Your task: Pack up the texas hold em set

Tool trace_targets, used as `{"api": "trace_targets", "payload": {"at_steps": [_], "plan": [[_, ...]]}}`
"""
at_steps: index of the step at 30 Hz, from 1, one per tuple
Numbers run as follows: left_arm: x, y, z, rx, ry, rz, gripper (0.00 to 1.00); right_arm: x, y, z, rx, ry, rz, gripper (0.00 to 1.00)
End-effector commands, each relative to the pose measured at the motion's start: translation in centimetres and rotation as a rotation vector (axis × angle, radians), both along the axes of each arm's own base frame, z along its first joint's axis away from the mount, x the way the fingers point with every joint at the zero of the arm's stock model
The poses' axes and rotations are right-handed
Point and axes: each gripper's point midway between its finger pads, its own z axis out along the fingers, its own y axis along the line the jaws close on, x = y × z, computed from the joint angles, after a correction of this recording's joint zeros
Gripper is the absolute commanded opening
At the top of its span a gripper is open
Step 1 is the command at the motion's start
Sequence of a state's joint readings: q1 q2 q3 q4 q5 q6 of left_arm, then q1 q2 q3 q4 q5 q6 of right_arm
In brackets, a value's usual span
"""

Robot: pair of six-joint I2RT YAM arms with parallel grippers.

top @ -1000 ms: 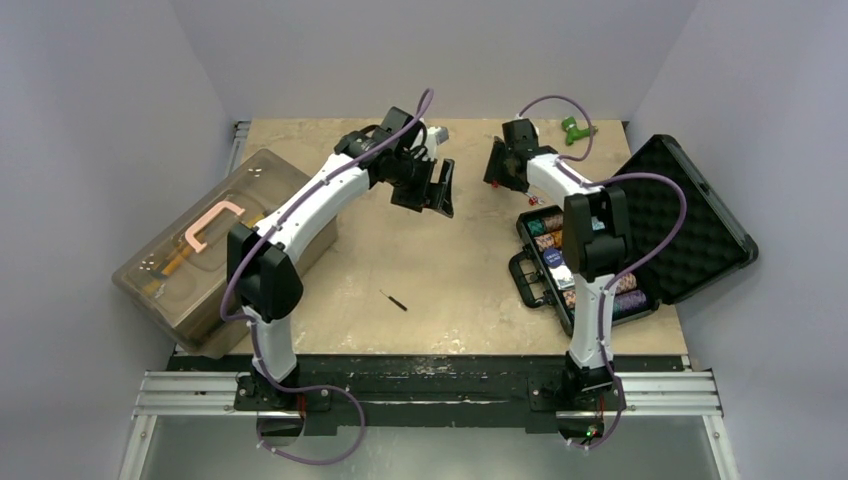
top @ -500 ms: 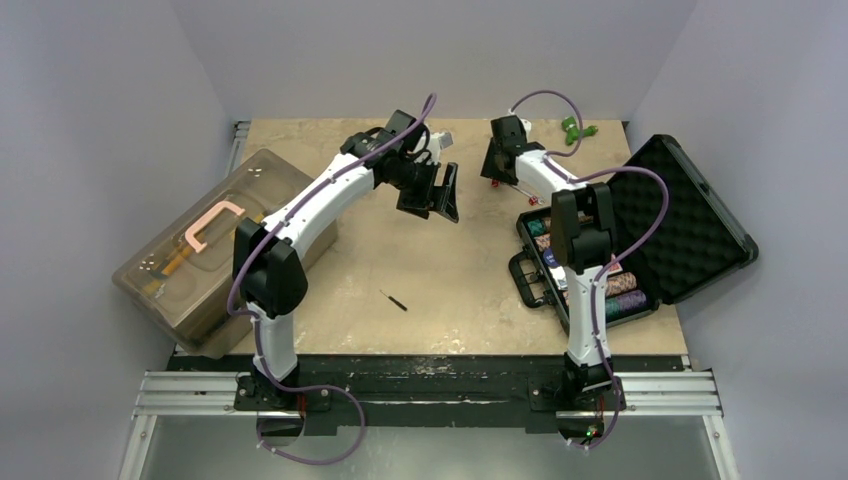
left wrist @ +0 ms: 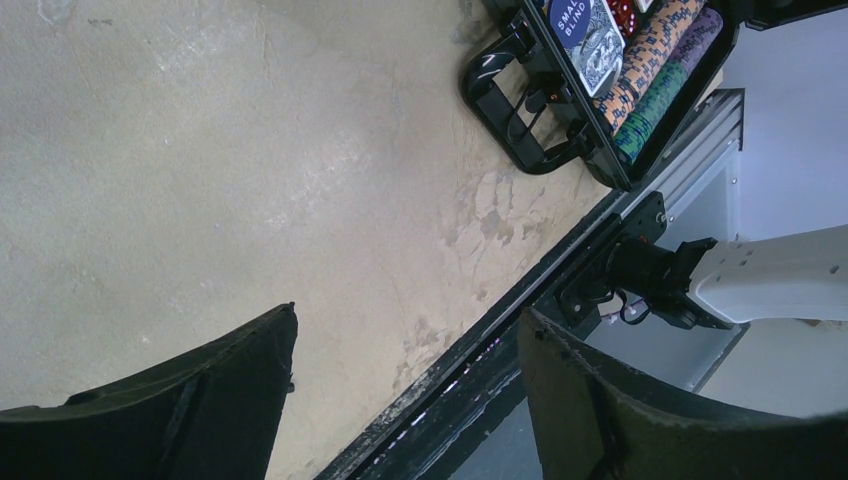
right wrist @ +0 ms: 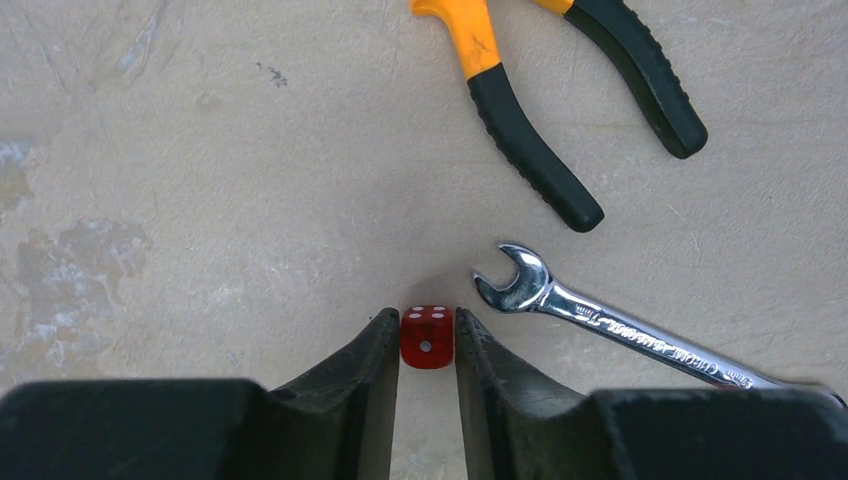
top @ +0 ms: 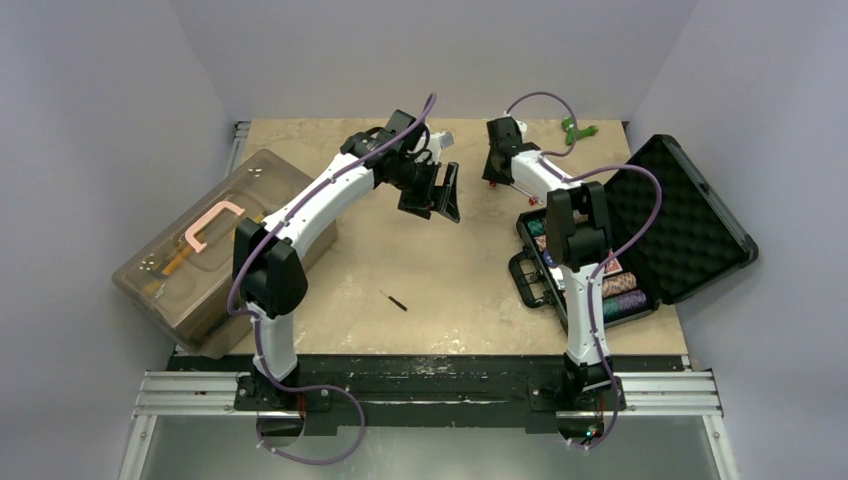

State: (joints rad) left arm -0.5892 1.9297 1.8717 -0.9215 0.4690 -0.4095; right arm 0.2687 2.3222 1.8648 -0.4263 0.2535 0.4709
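A translucent brown toolbox with a pink handle lies at the left, and right of it the left gripper hangs over the tan table, jaws spread wide, holding nothing. The right gripper, jaws narrow, brackets a small red die on the table, a fingertip just beside each face, whether pinching I cannot tell, near a silver wrench and yellow-and-black pliers. Farthest right the black foam-lined hard case lies open, striped poker chips in its tray.
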Motion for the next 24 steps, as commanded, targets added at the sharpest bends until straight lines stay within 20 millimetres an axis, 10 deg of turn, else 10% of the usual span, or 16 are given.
{"api": "trace_targets", "payload": {"at_steps": [1, 22, 24], "plan": [[0.7, -0.4, 2.0, -0.056, -0.039, 0.002, 0.78, 1.1, 0.2, 1.8, -0.018, -0.048, -0.006, 0.23], [0.8, 0.0, 3.6, -0.105, -0.046, 0.004, 0.79, 1.2, 0.4, 0.3, -0.067, 0.011, 0.021, 0.12], [0.7, 0.0, 3.4, -0.105, -0.041, 0.003, 0.79, 1.2, 0.6, 0.2, -0.071, 0.011, 0.023, 0.00]]}}
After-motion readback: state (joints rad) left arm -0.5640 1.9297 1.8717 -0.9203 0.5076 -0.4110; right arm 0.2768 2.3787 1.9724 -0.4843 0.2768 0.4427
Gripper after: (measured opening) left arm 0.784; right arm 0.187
